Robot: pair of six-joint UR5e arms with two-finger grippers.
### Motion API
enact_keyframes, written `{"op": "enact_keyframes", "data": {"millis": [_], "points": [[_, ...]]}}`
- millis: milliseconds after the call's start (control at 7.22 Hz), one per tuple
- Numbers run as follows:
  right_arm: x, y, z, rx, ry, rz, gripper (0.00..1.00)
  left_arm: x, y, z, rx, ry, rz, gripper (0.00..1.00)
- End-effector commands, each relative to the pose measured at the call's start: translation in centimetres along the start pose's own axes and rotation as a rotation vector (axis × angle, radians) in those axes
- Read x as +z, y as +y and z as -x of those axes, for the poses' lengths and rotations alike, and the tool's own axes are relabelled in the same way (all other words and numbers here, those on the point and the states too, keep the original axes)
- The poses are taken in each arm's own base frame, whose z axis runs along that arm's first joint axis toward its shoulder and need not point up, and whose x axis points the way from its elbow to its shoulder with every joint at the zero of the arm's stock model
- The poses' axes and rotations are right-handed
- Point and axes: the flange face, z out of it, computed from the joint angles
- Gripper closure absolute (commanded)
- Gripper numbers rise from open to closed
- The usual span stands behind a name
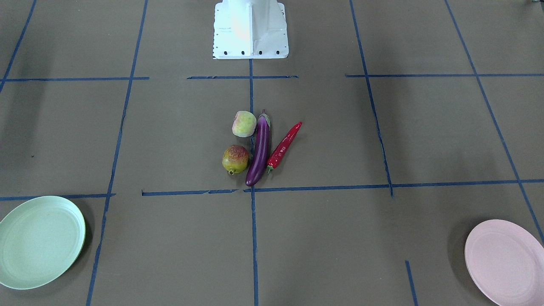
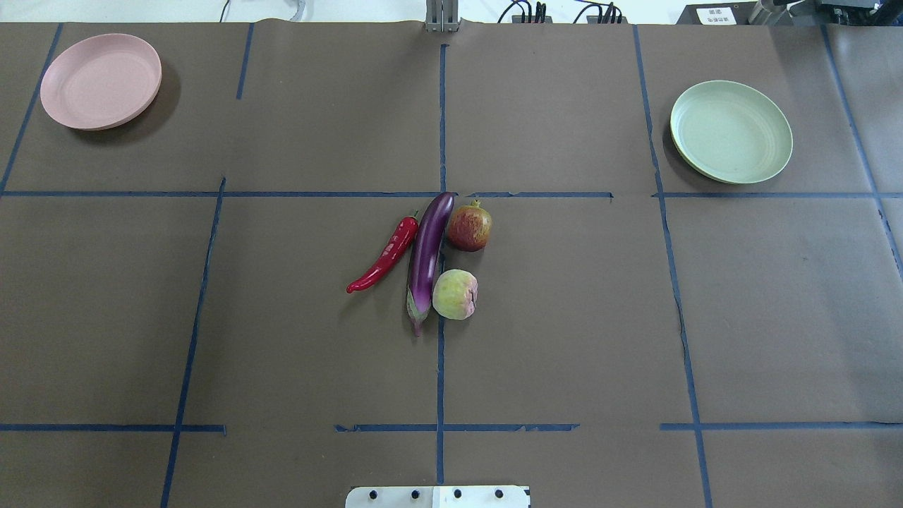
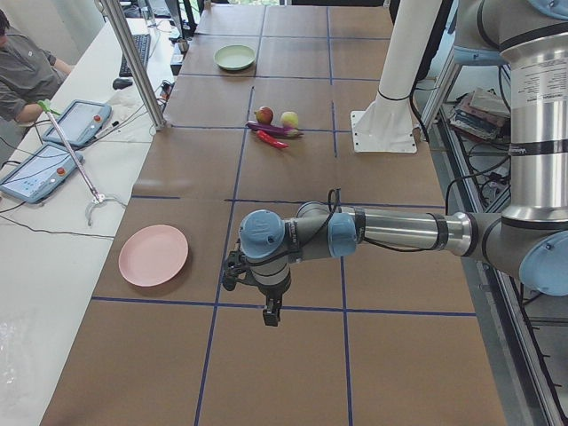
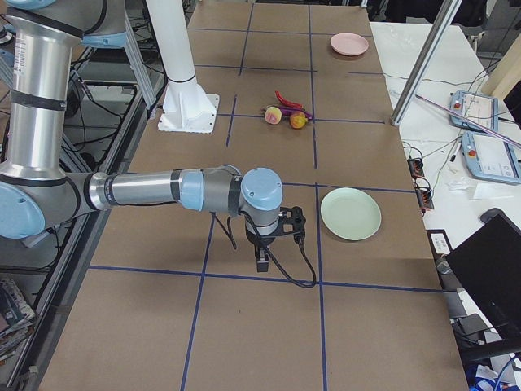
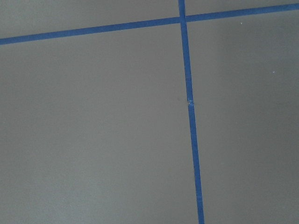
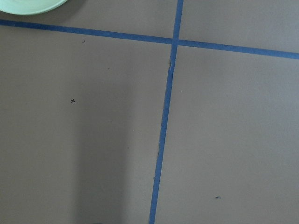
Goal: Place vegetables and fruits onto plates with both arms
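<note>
A purple eggplant (image 2: 427, 257) lies at the table's centre with a red chili pepper (image 2: 384, 257) on its left. A pale green-pink fruit (image 2: 455, 294) and a yellow-green, red-blushed fruit (image 2: 469, 227) sit on its right. The pink plate (image 2: 100, 81) stands far left and the mint green plate (image 2: 731, 141) far right; both are bare. My left gripper (image 3: 266, 302) hangs high near the pink plate (image 3: 153, 255). My right gripper (image 4: 262, 259) hangs high near the green plate (image 4: 350, 213). I cannot tell whether either is open or shut. The green plate's rim (image 6: 28, 3) shows in the right wrist view.
The white base block (image 1: 250, 29) stands at the robot's edge of the table. Blue tape lines (image 5: 189, 112) grid the brown table. An operator (image 3: 22, 75), tablets (image 3: 40, 169) and a metal post (image 3: 133, 62) are along the far side.
</note>
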Motion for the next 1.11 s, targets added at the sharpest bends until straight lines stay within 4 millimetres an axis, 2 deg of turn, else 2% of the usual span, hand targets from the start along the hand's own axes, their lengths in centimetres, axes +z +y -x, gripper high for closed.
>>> {"op": "enact_keyframes", "data": {"millis": [0, 277, 415, 554, 692, 831, 969], "points": [[-0.2, -0.6, 0.9, -0.038, -0.03, -0.032, 0.0, 0.0, 0.0, 0.0, 0.001, 0.0, 0.001, 0.0], [-0.6, -1.6, 3.4, -0.141, -0.123, -0.11, 0.0, 0.1, 0.0, -0.1, 0.0, 0.006, 0.001, 0.0], [0.2, -3.2, 5.6, -0.149, -0.142, -0.092, 0.0, 0.0, -0.1, -0.1, 0.002, 0.007, -0.002, 0.0], [0.0, -8.1, 11.7, -0.269, -0.154, -0.105, 0.0, 0.1, -0.1, -0.2, 0.003, 0.007, -0.001, 0.0], [1.0, -9.6, 15.9, -0.202, -0.178, -0.071, 0.0, 0.2, -0.1, -0.3, 0.008, 0.009, 0.002, 0.0], [0.1, -12.9, 22.3, -0.149, -0.194, -0.08, 0.0, 0.2, -0.2, -0.4, 0.009, 0.009, 0.002, 0.0], [0.5, -15.0, 28.8, -0.121, -0.195, -0.074, 0.0, 0.2, -0.2, -0.4, 0.011, 0.008, 0.001, 0.0]]}}
